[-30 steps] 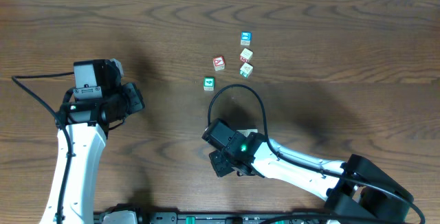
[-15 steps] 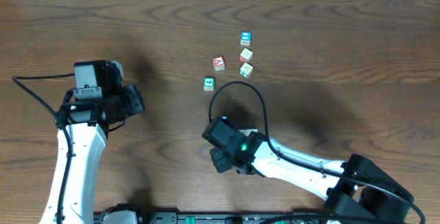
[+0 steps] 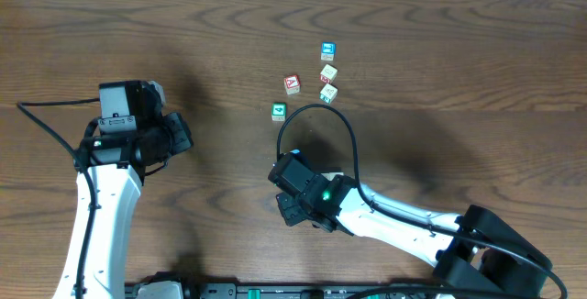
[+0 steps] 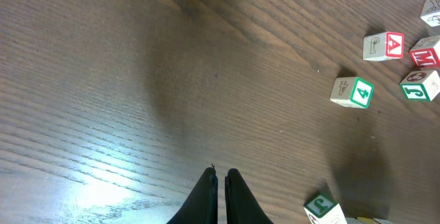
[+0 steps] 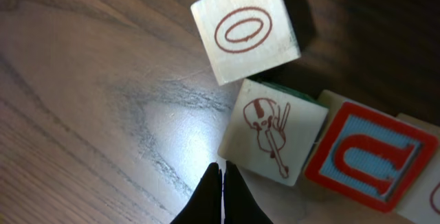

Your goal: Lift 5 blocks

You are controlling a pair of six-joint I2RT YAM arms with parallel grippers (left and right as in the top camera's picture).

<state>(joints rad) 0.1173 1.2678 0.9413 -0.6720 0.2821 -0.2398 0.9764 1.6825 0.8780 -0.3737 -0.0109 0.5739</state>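
Right hand [image 5: 221, 177]: fingers pressed together, nothing between them, tips low over the dark wood-grain tabletop [image 5: 82, 114].

Just right of the tips is a pale wooden cube with a red violin drawing [image 5: 275, 133]; can't tell if they touch. Against its right side is a wooden cube with a red-framed blue "U" face [image 5: 368, 157]. More pale block is cut off at the right edge.

A cream wooden cube with a red "O" [image 5: 245, 30] sits upper centre, its lower corner near the violin cube.

They're cubes, so no long axis. The violin–U row slants down to the right, and all faces are rotated off the frame edges.

There's open wood with a glare patch left and lower left of the tips.

Overhead, this cluster is lower centre, mostly hidden under the right wrist.

A green-faced cube [image 3: 279, 111], a red "A" cube [image 3: 292, 83] and a blue-faced cube [image 3: 327, 51] sit upper centre, well apart.

Left hand [image 4: 220, 179]: clamped shut, empty, over bare wood at frame left.
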